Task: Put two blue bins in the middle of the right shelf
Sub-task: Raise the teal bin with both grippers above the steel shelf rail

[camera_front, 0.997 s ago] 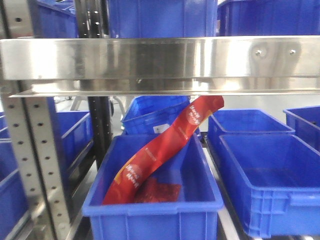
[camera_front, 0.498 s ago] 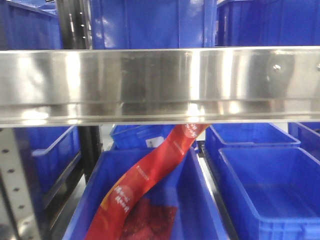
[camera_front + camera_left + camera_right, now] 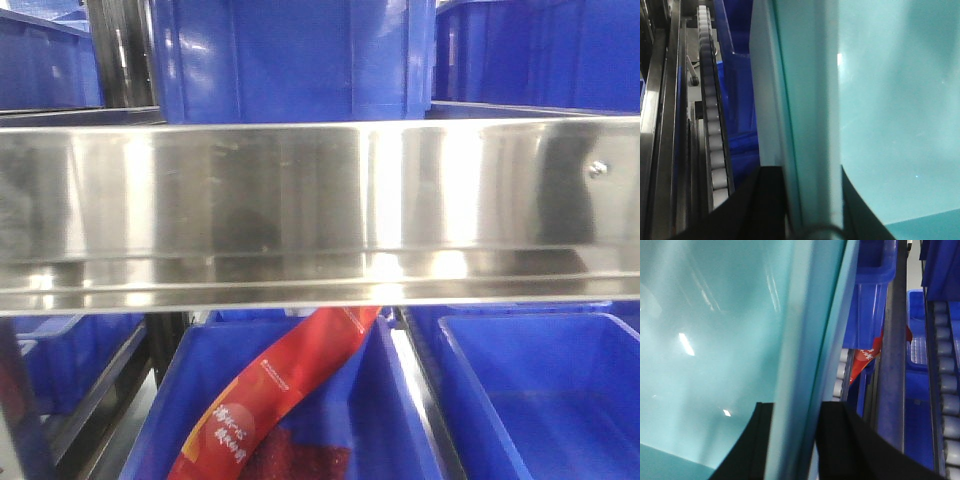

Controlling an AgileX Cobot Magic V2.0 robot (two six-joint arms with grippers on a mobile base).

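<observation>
A pale sky-blue bin [image 3: 890,110] fills the left wrist view, and my left gripper [image 3: 812,200] is shut on its thin side wall, one black finger [image 3: 765,200] on each face. In the right wrist view a pale blue bin [image 3: 715,330] stands the same way, with my right gripper [image 3: 795,437] shut on its wall. I cannot tell whether these are one bin or two. The right shelf middle shows in the front view as a broad mirror-like steel rail [image 3: 320,210]. Neither the bins nor the grippers appear in that view.
Royal-blue crates [image 3: 290,55] stand on the level above the rail. Below it, another royal-blue crate [image 3: 400,400] holds a red packet strip [image 3: 270,390]. A roller track [image 3: 712,125] runs left of the left gripper. A steel rail [image 3: 890,365] and rollers [image 3: 950,390] lie right of the right gripper.
In the front view the steel rail has grown larger and dropped lower in the frame. The lower crates and the red strip have sunk toward the bottom edge.
</observation>
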